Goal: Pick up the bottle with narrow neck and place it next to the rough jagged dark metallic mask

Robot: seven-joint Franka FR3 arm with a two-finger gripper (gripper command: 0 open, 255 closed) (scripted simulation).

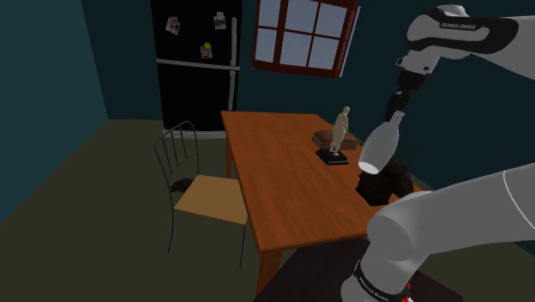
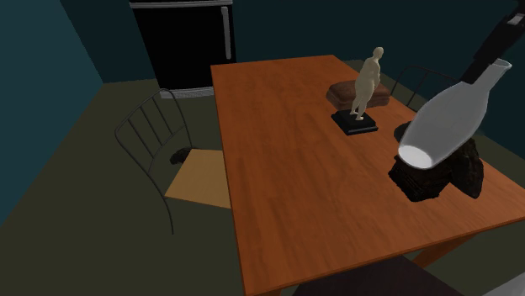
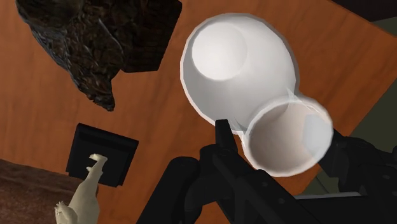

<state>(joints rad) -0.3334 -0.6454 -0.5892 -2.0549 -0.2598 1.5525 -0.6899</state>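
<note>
Gripper [image 3: 280,153] fingers clamped on white bottle [image 2: 446,118] neck | tilted beside jagged mask [image 2: 437,178] | descending here brings bottle onto clear table beside mask

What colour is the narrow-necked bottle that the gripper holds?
Plain white shading to pale grey. The white round-bodied narrow-necked bottle shows best in the second exterior view.

Place: a home kitchen with a dining corner.
Appliance: tall black fridge [image 1: 195,69] at the back wall, with papers and magnets [image 1: 174,26] stuck on its door.
Furniture: long wooden table [image 1: 274,176]; wire-backed chair [image 1: 208,199] with a tan seat beside it.
Window: red-framed, many-paned [image 1: 304,34], in a dark teal wall [image 1: 120,60].
Ornament: pale figurine [image 1: 341,129] standing on the table.
</note>
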